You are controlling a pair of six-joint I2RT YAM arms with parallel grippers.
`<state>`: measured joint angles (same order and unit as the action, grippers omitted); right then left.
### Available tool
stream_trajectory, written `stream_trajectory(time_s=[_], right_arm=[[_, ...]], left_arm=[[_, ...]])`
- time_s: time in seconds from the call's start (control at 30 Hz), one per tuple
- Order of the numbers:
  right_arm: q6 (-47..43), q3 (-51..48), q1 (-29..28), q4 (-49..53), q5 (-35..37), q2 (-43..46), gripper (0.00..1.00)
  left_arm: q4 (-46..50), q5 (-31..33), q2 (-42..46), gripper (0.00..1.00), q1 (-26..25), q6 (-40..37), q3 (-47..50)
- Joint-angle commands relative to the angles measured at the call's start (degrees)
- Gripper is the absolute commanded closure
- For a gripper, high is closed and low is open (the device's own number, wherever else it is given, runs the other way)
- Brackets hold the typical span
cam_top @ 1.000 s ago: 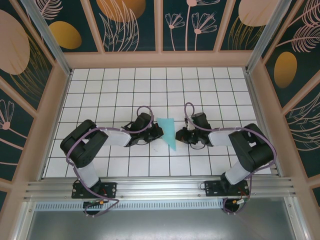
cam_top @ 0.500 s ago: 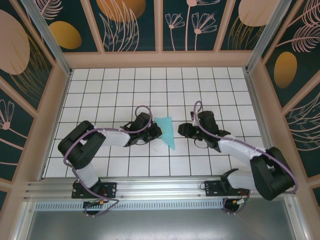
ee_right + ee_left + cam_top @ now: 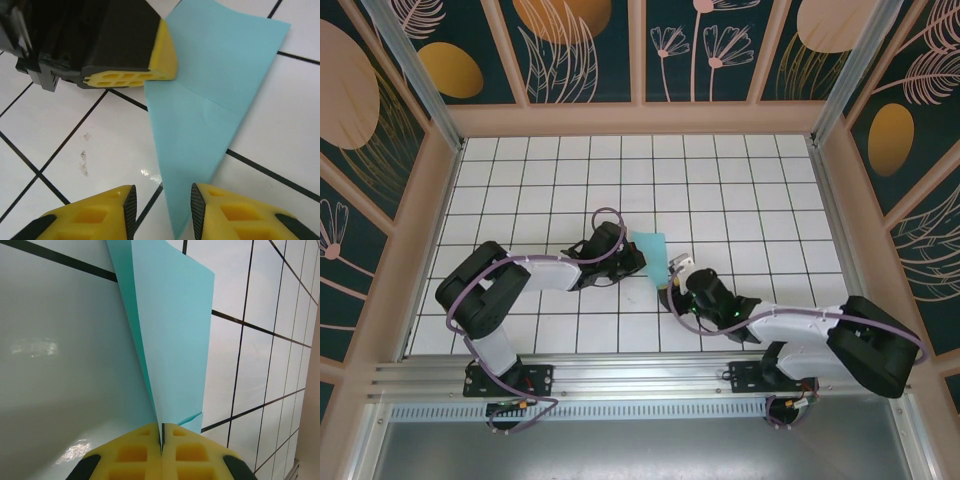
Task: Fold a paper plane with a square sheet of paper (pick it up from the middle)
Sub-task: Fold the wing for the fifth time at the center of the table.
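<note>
The creased turquoise-blue paper sheet (image 3: 653, 250) lies on the white tiled desk (image 3: 570, 180), left edge clamped in the left claw (image 3: 162, 436). The right claw (image 3: 162, 202), half-parted and empty, should straddle its near tip squarely before closing.

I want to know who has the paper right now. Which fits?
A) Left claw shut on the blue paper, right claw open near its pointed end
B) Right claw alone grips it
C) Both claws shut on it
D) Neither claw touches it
A: in the left wrist view the left claw is pinched shut on the folded turquoise paper, while in the right wrist view the right claw stands open by the paper's point, not clamping it.
</note>
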<state>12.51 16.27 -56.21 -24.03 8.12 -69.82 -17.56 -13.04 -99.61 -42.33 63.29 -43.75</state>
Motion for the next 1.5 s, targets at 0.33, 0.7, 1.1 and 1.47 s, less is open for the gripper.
stream_trajectory(time_s=[0.33,0.7,1.1,1.47], right_arm=[[-20.32,6.18,-7.76,-14.01,18.26,-19.06,0.64],[-22.42,6.85,-8.23,-18.25,22.2,-25.44,0.79],[-19.24,7.2,-8.22,-17.15,21.15,-25.94,1.0],[-2.19,3.7,1.44,-15.89,-1.93,-16.09,1.0]], left_arm=[[2.15,-1.02,0.1,1.0,-0.16,-0.86,-1.85],[2.8,-1.2,-0.3,1.0,-0.13,-1.29,-2.25],[3.17,-0.27,0.13,1.0,-0.13,-0.97,-2.09],[7.91,9.11,10.8,0.55,0.61,-1.41,0.0]])
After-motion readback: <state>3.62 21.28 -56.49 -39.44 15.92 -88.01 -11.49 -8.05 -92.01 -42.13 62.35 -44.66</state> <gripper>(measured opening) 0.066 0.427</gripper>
